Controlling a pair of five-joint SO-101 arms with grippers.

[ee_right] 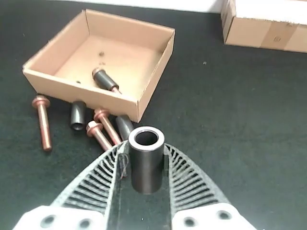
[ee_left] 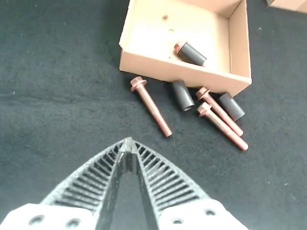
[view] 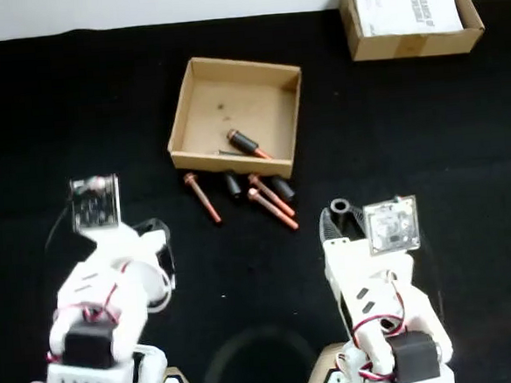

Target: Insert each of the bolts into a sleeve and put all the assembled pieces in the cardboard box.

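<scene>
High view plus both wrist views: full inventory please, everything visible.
Open brown cardboard box: 1, tan, mid-table.
Assembled copper bolt in dark sleeve: 1, copper/grey, inside that box.
Loose copper flanged bolts: 3, copper, on cloth by the box's near wall.
Loose dark cylindrical sleeves: 2, dark grey, among those bolts.
Second cardboard box holding white sheet: 1, tan, far right of table.
Black table cloth: 1, black, under everything.
Left end effector: 1, grey ribbed, shut, empty, short of the bolts.
Right end effector: 1, grey ribbed, shut on a third dark sleeve.
</scene>
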